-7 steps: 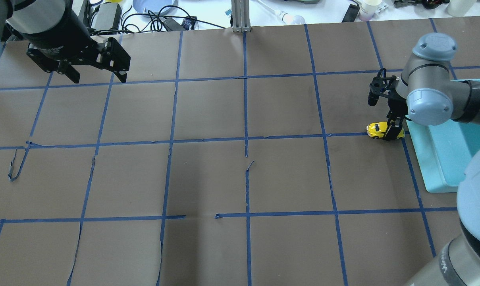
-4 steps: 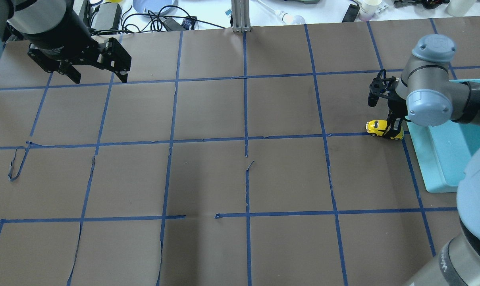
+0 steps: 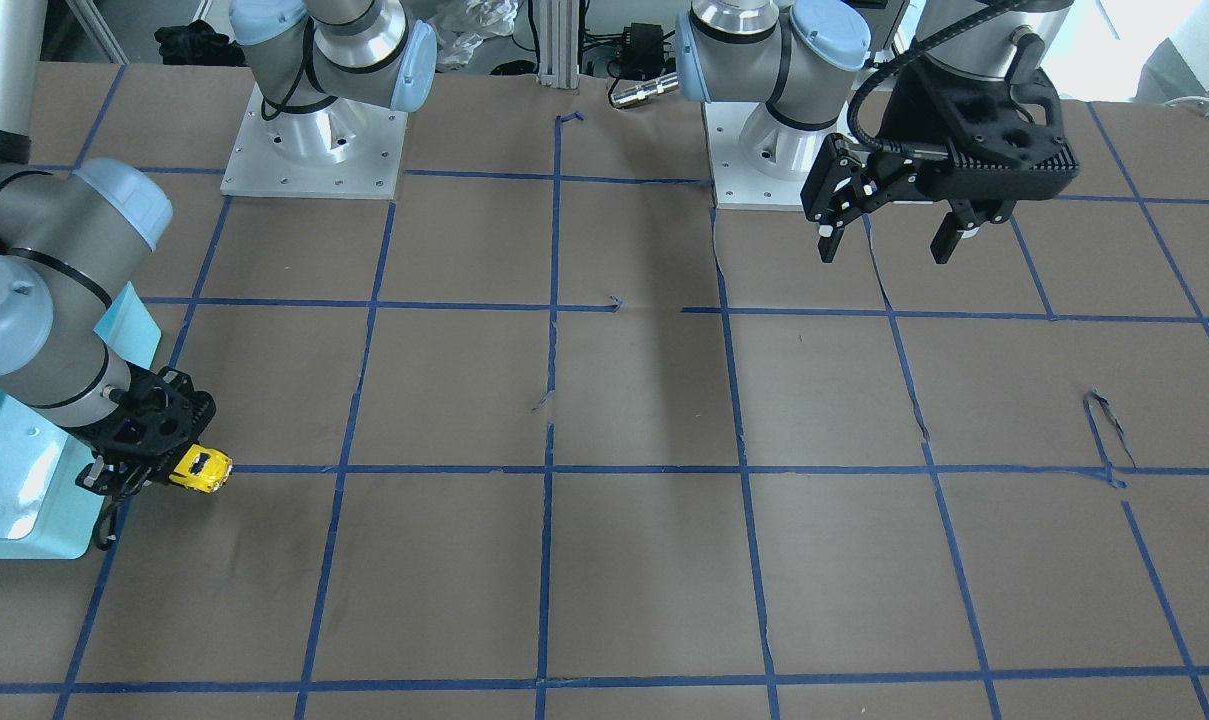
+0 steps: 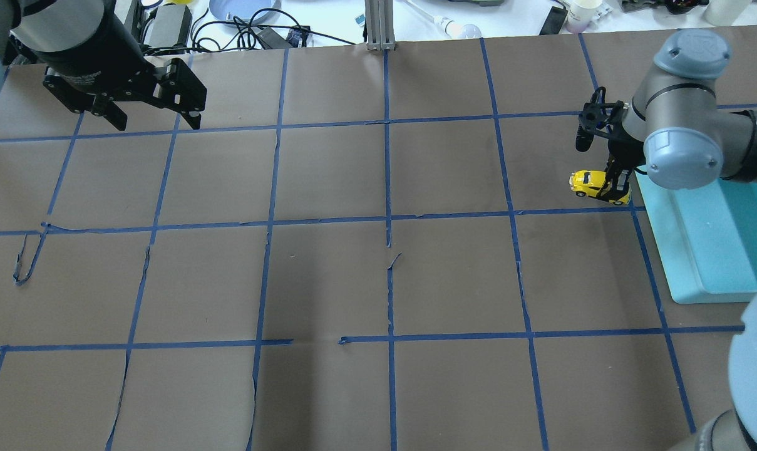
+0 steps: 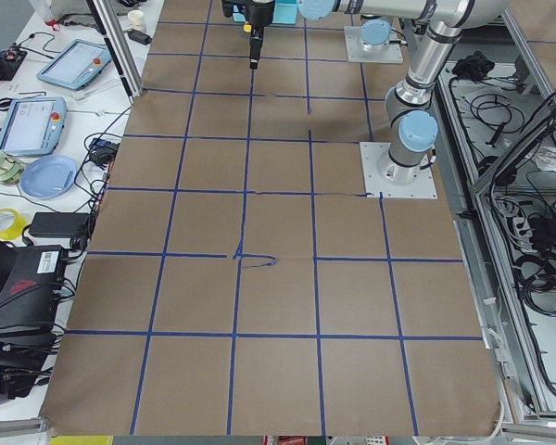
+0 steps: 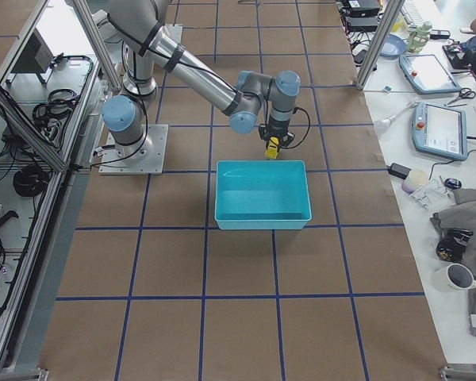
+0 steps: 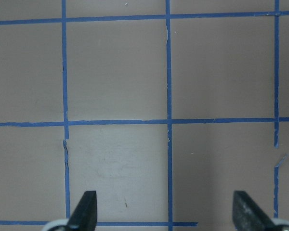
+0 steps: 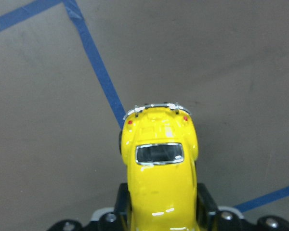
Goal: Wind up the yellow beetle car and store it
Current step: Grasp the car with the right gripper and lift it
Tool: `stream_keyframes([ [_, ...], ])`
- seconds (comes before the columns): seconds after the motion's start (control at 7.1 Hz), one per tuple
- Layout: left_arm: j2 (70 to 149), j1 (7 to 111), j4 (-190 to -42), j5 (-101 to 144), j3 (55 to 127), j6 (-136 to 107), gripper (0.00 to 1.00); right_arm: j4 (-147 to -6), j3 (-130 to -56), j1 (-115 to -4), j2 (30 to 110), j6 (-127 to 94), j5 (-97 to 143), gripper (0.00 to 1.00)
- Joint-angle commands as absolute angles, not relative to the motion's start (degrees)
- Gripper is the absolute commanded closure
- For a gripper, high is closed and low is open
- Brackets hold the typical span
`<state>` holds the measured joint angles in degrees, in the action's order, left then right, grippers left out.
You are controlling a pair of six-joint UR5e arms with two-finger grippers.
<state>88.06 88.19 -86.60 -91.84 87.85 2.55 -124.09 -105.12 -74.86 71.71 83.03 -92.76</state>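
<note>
Yellow beetle car [image 4: 590,183] clamped in my right gripper [image 4: 617,188], beside the teal bin [image 4: 697,263].
From the left: my left gripper [image 4: 156,123] hangs spread wide and empty, well apart. The car's long axis runs left-right, and the bin sits just to its right.

Both arms [image 3: 64,240] are silver-grey tubes with pale blue caps [image 3: 419,65] on the round joints, standing on square silvery plates [image 3: 264,170] dotted with screw holes. The left claw [image 3: 884,245] is a black ribbed block with two tapering fingers [image 3: 827,238], a black cable [image 3: 861,100] looping in above it; the right claw [image 4: 615,188] is black openwork.
</note>
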Motion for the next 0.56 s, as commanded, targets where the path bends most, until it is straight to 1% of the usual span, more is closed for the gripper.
stream_keyframes([
  [0.0,88.1,88.1,-86.2,-91.8,87.9,2.5,0.00,-114.8,-98.3,-75.5,76.7,82.9,-92.6,1.00],
  [0.14,88.1,87.9,-86.2,-91.8,88.0,2.6,0.00,-106.3,-92.6,-74.7,76.8,83.7,-93.2,1.00],
  [0.28,88.1,88.2,-86.1,-91.8,87.9,2.5,0.00,-101.3,-90.0,-73.2,76.8,85.1,-94.5,1.00],
  [0.42,88.1,88.2,-86.2,-91.8,87.9,2.5,0.00,-101.9,-90.2,-69.7,76.7,92.8,-95.7,1.00],
])
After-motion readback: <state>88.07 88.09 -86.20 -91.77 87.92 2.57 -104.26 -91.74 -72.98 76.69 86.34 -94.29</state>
